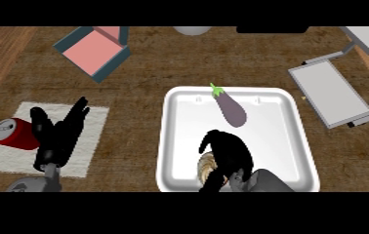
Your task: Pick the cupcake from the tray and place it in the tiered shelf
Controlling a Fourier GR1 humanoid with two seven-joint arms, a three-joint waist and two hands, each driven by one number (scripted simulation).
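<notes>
The cupcake (pixel 207 165) sat near the front edge of the white tray (pixel 288 130), where the right robot hand (pixel 229 152) curled over it. An eggplant (pixel 231 108) lay toward the tray's back edge. The left robot hand (pixel 59 133) rested open above a white cloth (pixel 93 126) beside a red can (pixel 18 133); the tiered shelf (pixel 330 91) stood at the counter's (pixel 144 77) right edge.

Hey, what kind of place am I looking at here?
Probably a kitchen counter: a brown wood-grain countertop holds a white rectangular tray with a purple eggplant, and a red soda can on a white mat.

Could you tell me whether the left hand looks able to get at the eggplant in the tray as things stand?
Probably yes. The left hand rests open over the white mat, and nothing stands between it and the eggplant, which lies uncovered in the tray; the right hand sits nearer the cupcake.
</notes>
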